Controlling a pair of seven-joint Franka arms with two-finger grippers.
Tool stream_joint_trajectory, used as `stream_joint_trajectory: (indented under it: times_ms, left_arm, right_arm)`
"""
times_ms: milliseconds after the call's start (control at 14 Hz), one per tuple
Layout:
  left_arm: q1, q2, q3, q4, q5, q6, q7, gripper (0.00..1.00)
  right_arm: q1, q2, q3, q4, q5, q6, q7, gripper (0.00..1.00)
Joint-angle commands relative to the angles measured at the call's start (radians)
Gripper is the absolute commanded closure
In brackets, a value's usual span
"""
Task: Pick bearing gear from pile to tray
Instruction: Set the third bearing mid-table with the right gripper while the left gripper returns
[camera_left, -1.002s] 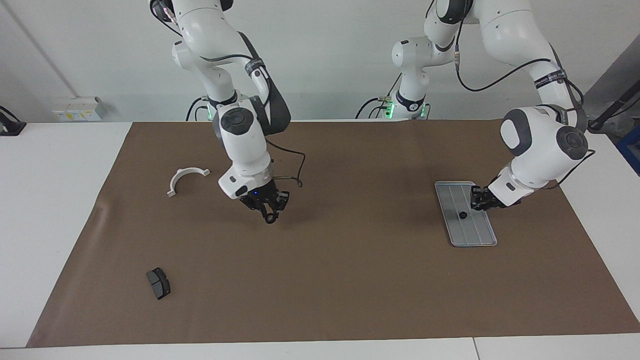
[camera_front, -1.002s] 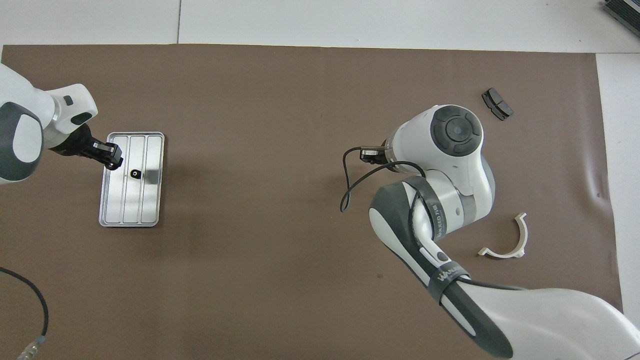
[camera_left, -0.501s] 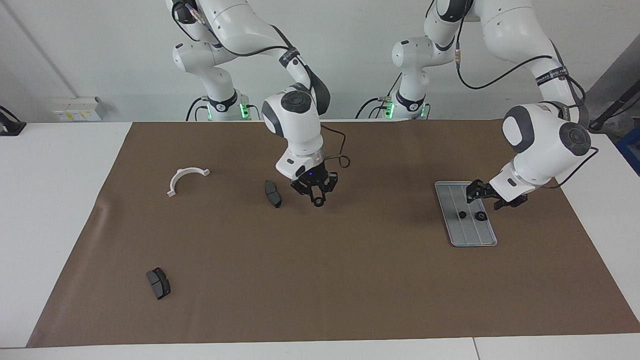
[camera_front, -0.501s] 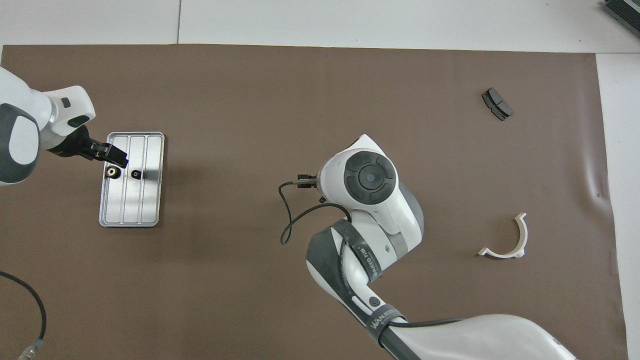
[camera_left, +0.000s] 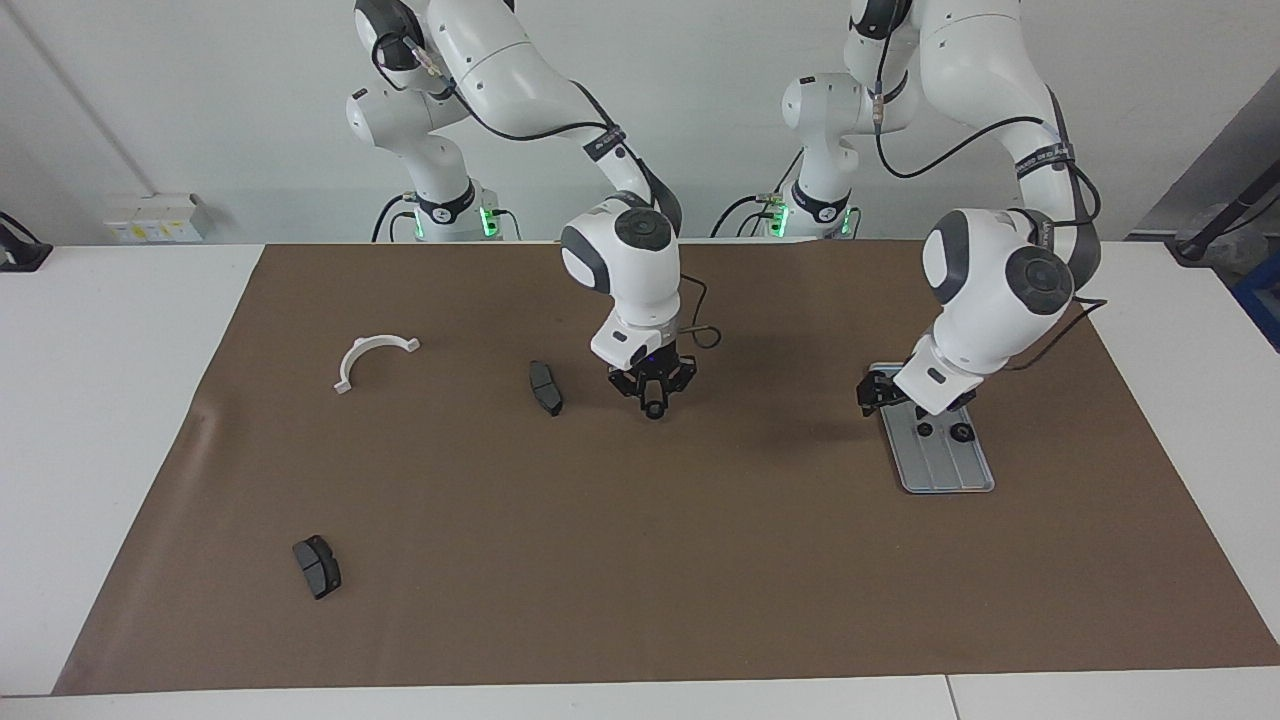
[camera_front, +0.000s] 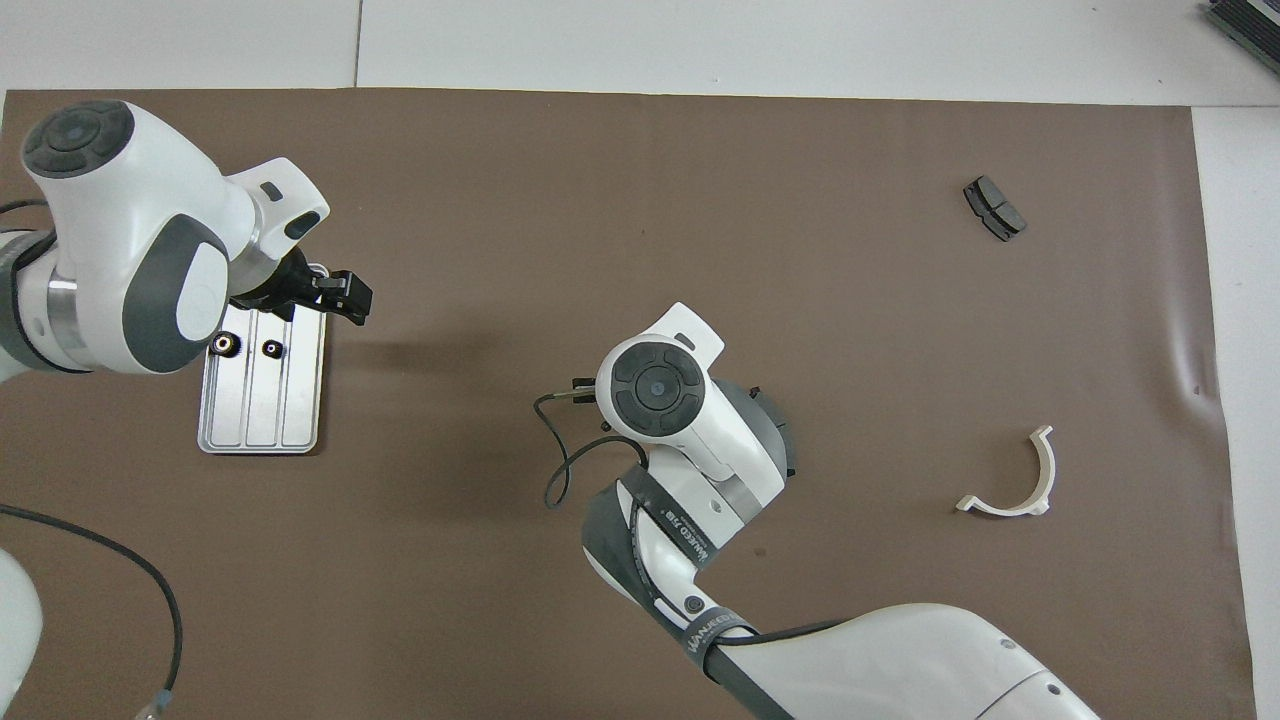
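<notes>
Brown mat (camera_left: 640, 560): covers most of the white table (camera_left: 100, 400); everything below lies on it or hangs over it.

Right arm: reaches in over the middle of the mat. Right gripper (camera_left: 654, 408) points straight down, lowered to the mat, its fingertips pinched together on a small black ring (camera_left: 654, 410). In the overhead view the arm's wrist hides this gripper.

Left arm: bent over the tray. Left gripper (camera_left: 872, 392) (camera_front: 345, 296) hangs over the tray's corner farthest from the robots, at the edge facing the mat's middle; its fingers are spread and hold nothing.

Tray (camera_left: 950, 470) (camera_front: 300, 420): silver-grey, ridged, at the left arm's end of the mat. Contents: two small black rings (camera_left: 926, 429) (camera_front: 271, 348), side by side, apart, near the tray's middle.

White half-ring bracket (camera_left: 372, 358) (camera_front: 1015, 485): toward the right arm's end.

Brake pad (camera_left: 545, 387): just beside the right gripper, on the bracket's side.

Second brake pad (camera_left: 316, 566) (camera_front: 994, 208): well apart, farthest from the robots.
</notes>
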Motion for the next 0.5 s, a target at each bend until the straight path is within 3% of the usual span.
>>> stream_joint_trajectory:
  times_ms: [0, 72, 286, 429]
  left_arm:
    - [-0.037, -0.044, 0.015, -0.091, -0.003, 0.093, -0.097, 0.15]
    - [-0.050, -0.050, 0.013, -0.120, -0.003, 0.136, -0.134, 0.15]
    - [-0.106, -0.064, 0.013, -0.180, -0.003, 0.244, -0.251, 0.15]
    - [-0.146, -0.061, 0.013, -0.189, -0.003, 0.262, -0.305, 0.15]
  right_arm:
    - [-0.010, -0.007, 0.006, -0.028, -0.027, 0.029, 0.018, 0.05]
    - [-0.009, -0.007, 0.006, -0.027, -0.027, 0.028, 0.020, 0.00]
    - [-0.010, -0.015, 0.002, -0.014, -0.027, 0.017, 0.023, 0.00]
    - [-0.049, -0.074, -0.010, -0.014, -0.027, 0.000, 0.020, 0.00]
